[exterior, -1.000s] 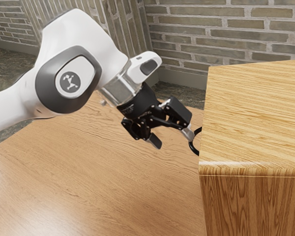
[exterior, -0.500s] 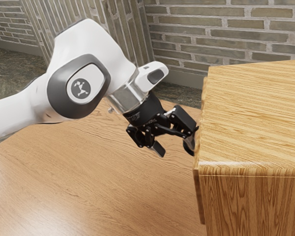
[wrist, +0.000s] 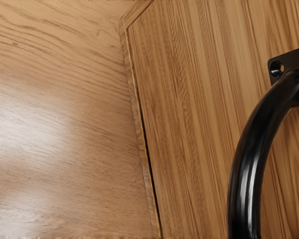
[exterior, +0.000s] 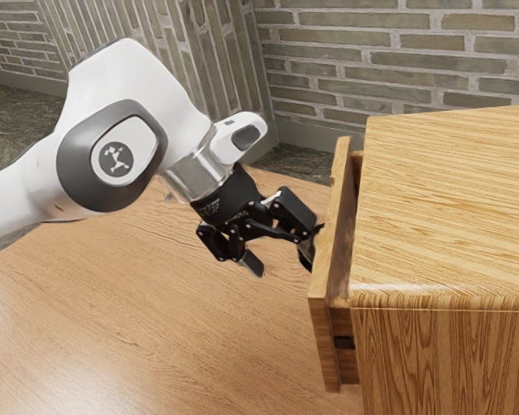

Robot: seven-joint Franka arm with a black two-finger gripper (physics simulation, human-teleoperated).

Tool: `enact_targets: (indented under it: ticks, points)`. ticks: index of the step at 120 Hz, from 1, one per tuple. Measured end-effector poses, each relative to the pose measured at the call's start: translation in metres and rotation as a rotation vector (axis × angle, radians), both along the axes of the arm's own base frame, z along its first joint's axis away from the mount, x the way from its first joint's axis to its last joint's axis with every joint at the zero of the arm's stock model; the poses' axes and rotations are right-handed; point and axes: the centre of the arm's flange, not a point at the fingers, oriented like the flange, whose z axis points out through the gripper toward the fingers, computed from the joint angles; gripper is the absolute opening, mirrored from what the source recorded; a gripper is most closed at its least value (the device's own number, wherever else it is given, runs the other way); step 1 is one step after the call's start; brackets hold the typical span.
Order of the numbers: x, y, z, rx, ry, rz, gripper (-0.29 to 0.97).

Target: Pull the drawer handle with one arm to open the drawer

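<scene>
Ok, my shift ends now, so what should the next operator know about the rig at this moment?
Gripper: open, fingers apart, close to the drawer by its handle; whether a finger hooks it, I cannot tell.
The drawer stands partly out of the cabinet.
Done: opening begun.
Left: pull it out further.
</scene>
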Motion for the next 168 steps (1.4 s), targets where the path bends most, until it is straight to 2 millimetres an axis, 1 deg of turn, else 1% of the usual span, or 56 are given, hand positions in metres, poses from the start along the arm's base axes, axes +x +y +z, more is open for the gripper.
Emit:
enact_targets:
  ticks: [13, 24, 50, 69, 82, 101, 107, 112, 131, 138, 140, 146, 151, 155, 158, 162, 168]
  points:
    - [-0.007, 0.010, 0.001, 0.003, 0.000, 0.017, 0.68]
    - [-0.012, 0.023, 0.002, 0.002, 0.003, 0.039, 0.68]
    - [-0.023, 0.050, -0.004, -0.004, 0.021, 0.085, 0.68]
    - [-0.034, 0.070, -0.005, -0.007, 0.031, 0.118, 0.68]
    - [-0.040, 0.080, -0.009, -0.008, 0.040, 0.134, 0.68]
    - [-0.054, 0.101, -0.009, -0.009, 0.040, 0.171, 0.68]
    - [-0.058, 0.109, -0.009, -0.011, 0.040, 0.185, 0.68]
    - [-0.064, 0.120, -0.007, -0.012, 0.038, 0.201, 0.68]
    - [-0.092, 0.172, 0.010, -0.008, 0.024, 0.274, 0.68]
    - [-0.103, 0.190, 0.019, 0.034, 0.025, 0.290, 0.68]
    - [-0.106, 0.195, 0.027, 0.059, 0.021, 0.292, 0.68]
    - [-0.116, 0.216, 0.062, 0.156, 0.004, 0.303, 0.68]
    - [-0.130, 0.235, 0.090, 0.233, 0.005, 0.326, 0.68]
    - [-0.140, 0.249, 0.103, 0.284, 0.024, 0.345, 0.68]
    - [-0.146, 0.256, 0.105, 0.314, 0.048, 0.354, 0.68]
    - [-0.149, 0.263, 0.099, 0.343, 0.096, 0.357, 0.68]
    - [-0.150, 0.264, 0.091, 0.374, 0.155, 0.349, 0.68]
